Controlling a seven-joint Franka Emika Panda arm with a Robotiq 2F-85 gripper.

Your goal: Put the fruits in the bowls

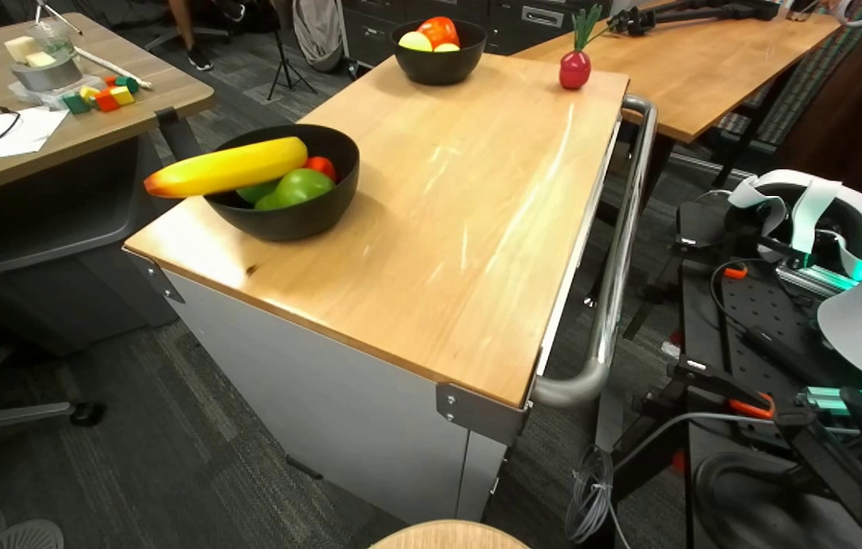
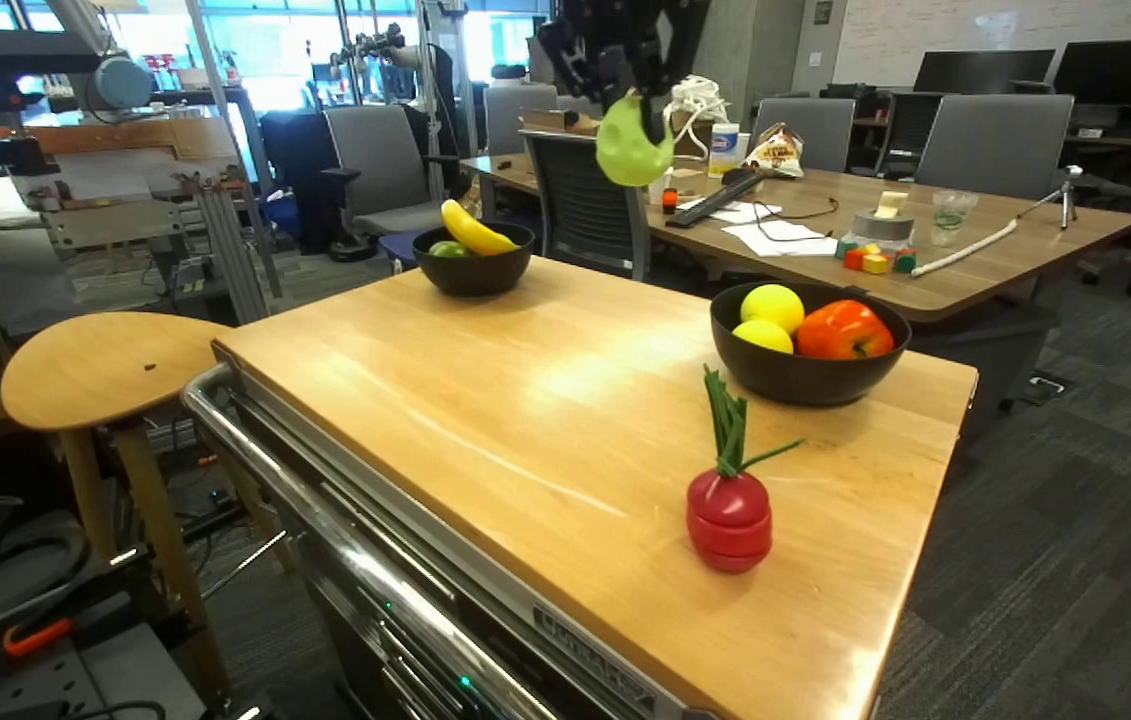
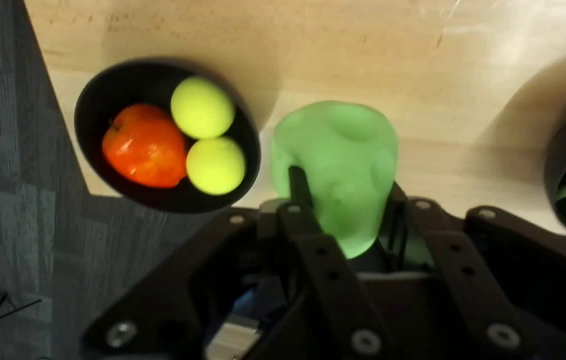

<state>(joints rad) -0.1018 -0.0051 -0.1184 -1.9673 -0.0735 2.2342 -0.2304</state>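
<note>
My gripper (image 2: 639, 108) is shut on a lumpy green fruit (image 2: 631, 150), held above the table. In the wrist view the gripper's fingers (image 3: 347, 186) press both sides of the green fruit (image 3: 335, 145), which appears between the two bowls. A black bowl (image 2: 805, 378) holds two yellow round fruits (image 2: 773, 308) and a red-orange fruit (image 2: 843, 330). Another black bowl (image 1: 290, 223) holds a long yellow banana (image 1: 229, 168) leaning over its rim, green fruits (image 1: 301, 187) and a red one (image 1: 321, 167). The gripper is out of view in an exterior view.
A red radish-like piece with green leaves (image 2: 729, 520) stands on the wooden table (image 1: 431, 252), outside the bowls. A metal handle rail (image 1: 623, 252) runs along one table side. A wooden stool (image 2: 105, 365) and a desk with small items (image 2: 985, 245) stand nearby.
</note>
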